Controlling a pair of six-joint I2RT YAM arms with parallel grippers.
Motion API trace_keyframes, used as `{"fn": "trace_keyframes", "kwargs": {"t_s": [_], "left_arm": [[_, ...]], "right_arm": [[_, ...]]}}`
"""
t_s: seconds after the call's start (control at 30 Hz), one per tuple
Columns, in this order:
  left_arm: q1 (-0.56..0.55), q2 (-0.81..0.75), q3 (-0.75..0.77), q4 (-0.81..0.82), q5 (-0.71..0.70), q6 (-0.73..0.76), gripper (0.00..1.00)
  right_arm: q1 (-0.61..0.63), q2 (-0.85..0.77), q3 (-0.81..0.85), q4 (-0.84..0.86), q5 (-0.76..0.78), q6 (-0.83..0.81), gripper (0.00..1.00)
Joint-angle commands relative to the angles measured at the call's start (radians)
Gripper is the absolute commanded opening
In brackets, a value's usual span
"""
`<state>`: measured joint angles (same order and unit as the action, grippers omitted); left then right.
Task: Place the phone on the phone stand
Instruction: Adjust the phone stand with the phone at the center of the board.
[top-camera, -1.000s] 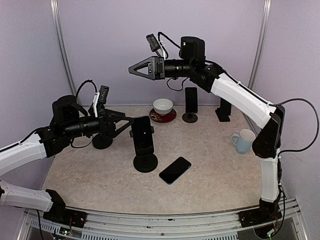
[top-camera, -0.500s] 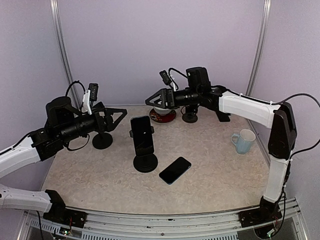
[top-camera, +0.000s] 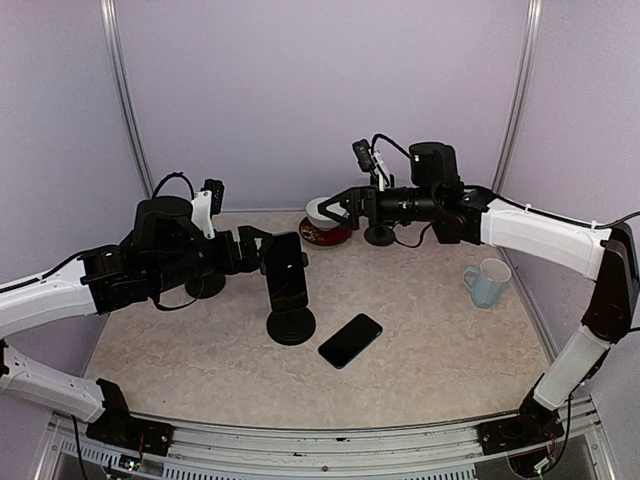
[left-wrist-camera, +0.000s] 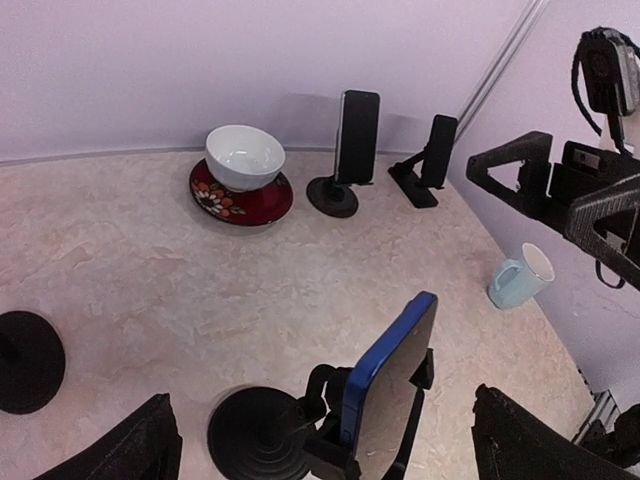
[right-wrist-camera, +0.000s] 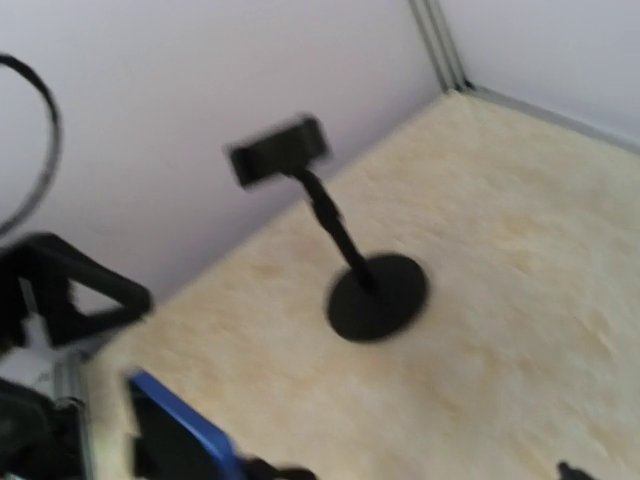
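A blue-edged phone (top-camera: 285, 272) stands clamped on a black stand (top-camera: 291, 326) at the table's middle; it also shows in the left wrist view (left-wrist-camera: 388, 392). A second dark phone (top-camera: 350, 340) lies flat just right of that stand's base. My left gripper (top-camera: 260, 248) is open and empty, its fingers (left-wrist-camera: 130, 452) in the air just left of the phone on the stand. My right gripper (top-camera: 323, 208) is open and empty, held in the air over the table. The right wrist view is blurred and shows an empty stand (right-wrist-camera: 345, 262).
A white bowl (left-wrist-camera: 245, 157) sits on a red plate (left-wrist-camera: 240, 197) at the back. Another phone on a stand (left-wrist-camera: 357, 135) and a small black stand (left-wrist-camera: 433, 155) are beside it. A pale blue mug (top-camera: 487, 282) is at the right. The empty stand's base (top-camera: 204, 285) is at the left.
The right arm came down from high up and pulled back to the right. The left gripper drew back, then moved in close to the left side of the phone on the stand.
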<state>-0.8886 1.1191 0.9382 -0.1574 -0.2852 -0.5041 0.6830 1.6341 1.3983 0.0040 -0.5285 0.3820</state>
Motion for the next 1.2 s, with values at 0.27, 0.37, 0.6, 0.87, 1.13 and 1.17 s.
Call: {"fn": "trace_keyframes", "kwargs": {"t_s": [0.27,0.37,0.6,0.87,1.13,1.17], "left_arm": [[-0.008,0.119,0.044,-0.085,-0.084,-0.055,0.99],[-0.009,0.114,0.031,-0.073,-0.045,-0.047,0.99],[-0.007,0.053,-0.034,-0.029,0.019,-0.035,0.92],[0.026,0.057,-0.052,-0.018,0.06,-0.039,0.74],[0.056,0.084,-0.05,-0.026,0.069,-0.053,0.65],[0.056,0.085,-0.05,-0.02,0.073,-0.052,0.64]], "right_arm": [[-0.016,-0.068,-0.17,0.031,0.128,-0.065,1.0],[-0.025,-0.078,-0.188,0.042,0.131,-0.065,1.0],[-0.03,-0.054,-0.197,0.065,0.091,-0.058,1.0],[-0.029,-0.032,-0.191,0.09,0.048,-0.038,1.0],[-0.03,-0.017,-0.19,0.1,0.018,-0.029,1.0],[-0.03,-0.015,-0.191,0.101,0.014,-0.028,1.0]]}}
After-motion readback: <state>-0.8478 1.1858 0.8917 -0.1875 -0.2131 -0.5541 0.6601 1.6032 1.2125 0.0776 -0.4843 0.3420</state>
